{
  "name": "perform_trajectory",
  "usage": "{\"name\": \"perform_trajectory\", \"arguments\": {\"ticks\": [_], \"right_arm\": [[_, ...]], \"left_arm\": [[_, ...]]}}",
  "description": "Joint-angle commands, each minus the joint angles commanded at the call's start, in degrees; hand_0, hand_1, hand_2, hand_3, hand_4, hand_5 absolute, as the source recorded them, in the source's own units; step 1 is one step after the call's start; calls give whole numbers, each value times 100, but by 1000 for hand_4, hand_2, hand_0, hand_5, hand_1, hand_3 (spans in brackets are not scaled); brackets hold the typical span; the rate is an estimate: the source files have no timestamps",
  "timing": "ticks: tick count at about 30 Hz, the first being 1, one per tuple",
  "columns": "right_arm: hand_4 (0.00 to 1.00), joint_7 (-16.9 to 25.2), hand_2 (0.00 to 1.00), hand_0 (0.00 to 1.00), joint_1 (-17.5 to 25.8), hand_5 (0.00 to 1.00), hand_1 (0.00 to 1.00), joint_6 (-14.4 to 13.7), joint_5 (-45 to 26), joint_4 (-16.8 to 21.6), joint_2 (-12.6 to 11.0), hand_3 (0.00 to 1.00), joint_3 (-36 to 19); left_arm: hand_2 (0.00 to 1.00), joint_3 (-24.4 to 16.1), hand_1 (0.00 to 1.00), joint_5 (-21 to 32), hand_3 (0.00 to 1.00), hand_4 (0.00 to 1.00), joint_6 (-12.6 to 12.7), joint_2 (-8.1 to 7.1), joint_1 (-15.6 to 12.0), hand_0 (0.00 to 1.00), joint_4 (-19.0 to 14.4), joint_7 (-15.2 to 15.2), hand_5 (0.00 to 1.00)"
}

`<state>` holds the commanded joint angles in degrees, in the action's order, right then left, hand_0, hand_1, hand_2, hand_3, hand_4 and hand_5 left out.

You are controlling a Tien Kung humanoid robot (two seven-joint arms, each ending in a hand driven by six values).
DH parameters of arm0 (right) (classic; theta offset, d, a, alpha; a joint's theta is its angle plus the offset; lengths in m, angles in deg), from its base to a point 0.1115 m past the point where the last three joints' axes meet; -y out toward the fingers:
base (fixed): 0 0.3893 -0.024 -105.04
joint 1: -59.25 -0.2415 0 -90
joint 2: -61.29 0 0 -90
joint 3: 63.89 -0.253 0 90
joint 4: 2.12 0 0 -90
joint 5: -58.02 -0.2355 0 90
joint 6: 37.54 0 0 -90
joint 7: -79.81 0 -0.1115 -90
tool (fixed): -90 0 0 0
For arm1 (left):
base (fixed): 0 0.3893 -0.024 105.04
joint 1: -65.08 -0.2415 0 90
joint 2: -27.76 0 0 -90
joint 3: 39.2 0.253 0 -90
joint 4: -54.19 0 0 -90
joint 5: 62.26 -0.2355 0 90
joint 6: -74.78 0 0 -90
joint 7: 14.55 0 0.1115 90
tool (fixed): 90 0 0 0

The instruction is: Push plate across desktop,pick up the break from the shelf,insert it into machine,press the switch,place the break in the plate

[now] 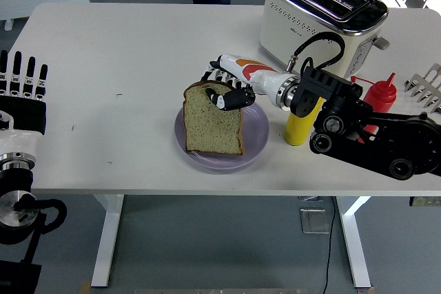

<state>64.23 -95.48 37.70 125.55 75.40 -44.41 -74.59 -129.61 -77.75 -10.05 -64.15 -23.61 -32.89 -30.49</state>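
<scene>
While right hand (227,94) pinches top edge of bread slice (213,118), slice stands tilted, bottom edge resting on purple plate (256,139) near table (124,67) front. Left hand (21,77) idle at left edge, fingers straight, spread, holding nothing. Toaster (324,12) behind right arm; yellow bottle (300,125), red bottle (379,91) beside plate's right.
</scene>
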Motion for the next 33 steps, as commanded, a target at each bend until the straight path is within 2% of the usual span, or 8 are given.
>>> {"name": "perform_trajectory", "arguments": {"ticks": [5, 11, 12, 16, 17, 22, 23, 33], "right_arm": [[433, 211, 480, 390, 51, 60, 449, -71, -164, -180, 53, 530, 22], [433, 430, 480, 390, 97, 60, 449, -36, -225, -326, 83, 530, 52], [579, 473, 542, 470, 100, 167, 540, -27, -201, -347, 92, 601, 58], [579, 606, 542, 470, 99, 167, 540, -28, -98, -409, 113, 601, 77], [663, 634, 706, 714, 99, 220, 710, -27, -73, -419, 115, 785, 79], [663, 779, 706, 714, 94, 220, 710, -41, 159, -486, 114, 785, 101], [697, 794, 841, 838, 96, 250, 803, -53, 182, -492, 114, 864, 102], [713, 978, 876, 869, 118, 267, 821, -563, 710, -416, 55, 883, 4]], "left_arm": [[883, -3, 882, 0, 783, 534, 0, 1, 5, 873, 0, 0, 998], [883, -5, 883, 1, 783, 535, 1, 2, 3, 873, -2, -2, 998], [883, -3, 883, 1, 783, 535, 0, 3, 3, 873, -4, -2, 998], [883, -2, 883, 2, 783, 535, 1, 5, 3, 873, -4, -1, 998], [883, -2, 882, 2, 783, 534, 2, 5, 3, 872, -4, -1, 998], [883, -6, 882, 4, 783, 534, 1, 6, 3, 872, -6, -5, 998], [882, -6, 882, 4, 782, 534, 0, 6, 3, 872, -6, -6, 998], [883, 8, 881, 7, 783, 534, -4, 8, -12, 872, -6, -9, 998]]}}
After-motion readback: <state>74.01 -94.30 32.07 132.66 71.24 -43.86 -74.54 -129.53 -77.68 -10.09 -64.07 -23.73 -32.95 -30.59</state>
